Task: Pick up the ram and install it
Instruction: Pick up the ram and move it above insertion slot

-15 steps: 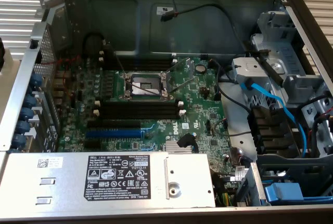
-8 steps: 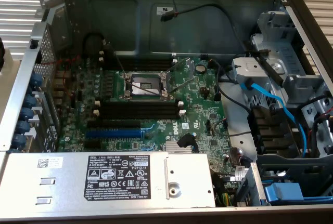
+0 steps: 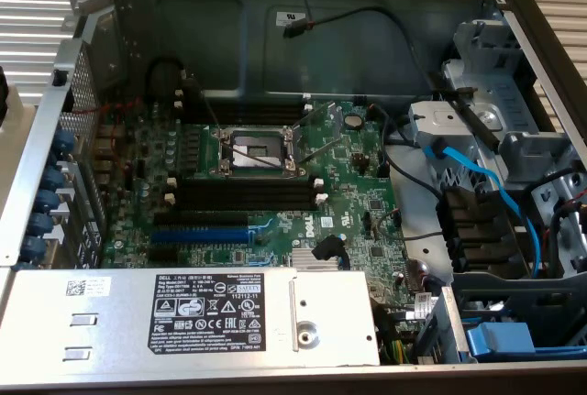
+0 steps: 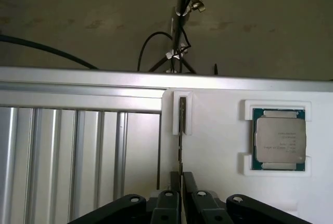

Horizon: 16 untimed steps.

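Status: pick-up stage, grasp in hand; installation not begun. My gripper (image 4: 181,182) is positioned over the ram (image 4: 182,125), which stands on its long edge in a white holder (image 4: 175,112) on a white plate (image 4: 218,146), outside the computer case (image 3: 275,28). In the wrist view the ram presents edge-on as a thin dark strip. My fingers (image 4: 170,195) stand close together, one on each face of the near end of the stick, with no visible gap between pad and board; I judge the grip as clamped on the ram. The far end of the stick sits in the holder, so I judge it as not yet lifted out. A processor (image 4: 279,140) lies flat in its own white cradle on the same plate, well apart from the ram and untouched. In the exterior view the case lies open with the motherboard (image 3: 358,184) exposed. The black memory slots (image 3: 248,192) with white end clips, just beside the processor socket (image 3: 255,149), all appear empty; no green stick is seated in any of them. Done: approach and closure on the ram. Left: lifting it clear of the holder, carrying it to the board, and seating it in a slot.
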### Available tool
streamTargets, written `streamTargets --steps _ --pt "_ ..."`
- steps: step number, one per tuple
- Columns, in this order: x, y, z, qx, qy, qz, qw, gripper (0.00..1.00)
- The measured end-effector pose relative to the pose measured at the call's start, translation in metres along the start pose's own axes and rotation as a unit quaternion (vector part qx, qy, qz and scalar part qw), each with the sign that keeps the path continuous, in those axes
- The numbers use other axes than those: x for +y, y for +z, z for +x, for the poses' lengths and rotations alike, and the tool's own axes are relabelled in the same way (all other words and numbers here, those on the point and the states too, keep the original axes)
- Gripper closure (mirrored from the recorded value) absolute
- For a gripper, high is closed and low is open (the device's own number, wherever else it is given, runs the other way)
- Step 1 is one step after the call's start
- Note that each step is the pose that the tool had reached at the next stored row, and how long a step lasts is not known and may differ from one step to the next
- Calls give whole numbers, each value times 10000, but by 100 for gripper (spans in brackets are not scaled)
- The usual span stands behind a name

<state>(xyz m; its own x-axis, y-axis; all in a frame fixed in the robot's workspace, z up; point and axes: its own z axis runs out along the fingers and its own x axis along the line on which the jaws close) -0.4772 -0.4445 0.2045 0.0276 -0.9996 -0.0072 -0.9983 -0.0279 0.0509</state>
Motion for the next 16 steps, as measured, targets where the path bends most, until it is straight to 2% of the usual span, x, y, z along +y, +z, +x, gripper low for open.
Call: streamTargets --steps 16 --pt "0 0 9 0 0 0 10000 83"
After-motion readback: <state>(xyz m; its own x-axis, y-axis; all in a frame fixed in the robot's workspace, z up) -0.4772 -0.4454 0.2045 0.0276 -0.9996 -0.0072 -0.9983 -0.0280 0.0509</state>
